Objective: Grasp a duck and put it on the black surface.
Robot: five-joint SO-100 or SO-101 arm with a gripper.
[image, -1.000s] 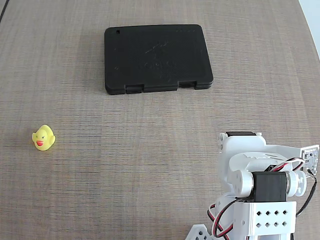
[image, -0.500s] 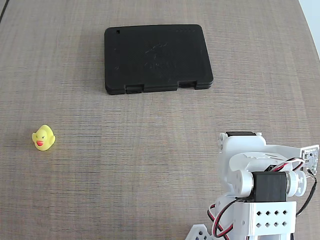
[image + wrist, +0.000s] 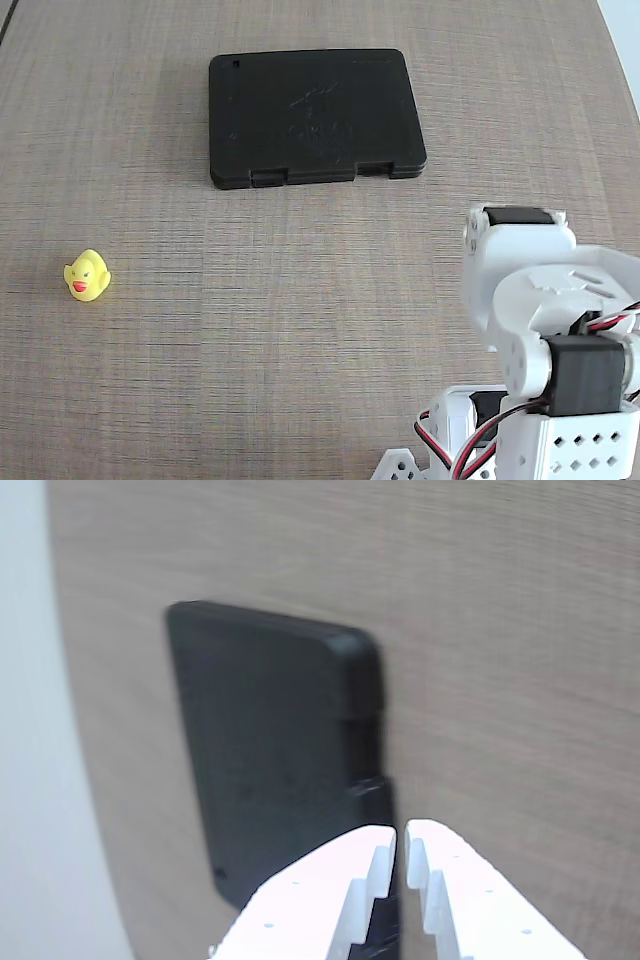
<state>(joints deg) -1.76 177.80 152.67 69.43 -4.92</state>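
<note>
A tiny yellow duck (image 3: 87,275) with a red beak stands alone at the left of the wood-grain table in the fixed view. The black surface (image 3: 315,115), a flat slab with notches on its near edge, lies at the top centre with nothing on it. My white arm (image 3: 545,370) is folded at the bottom right, far from both. In the wrist view my gripper (image 3: 401,832) enters from the bottom, its white fingers almost touching and holding nothing. The black surface (image 3: 270,740) lies just beyond them. The duck is outside the wrist view.
The table (image 3: 300,330) spreads bare between duck, slab and arm. Its edge (image 3: 625,30) cuts the top right corner in the fixed view. A pale band (image 3: 40,730) beyond the table runs down the left of the wrist view.
The arm's upper links have lifted and shifted to the right in the fixed view. Duck and black slab have stayed put.
</note>
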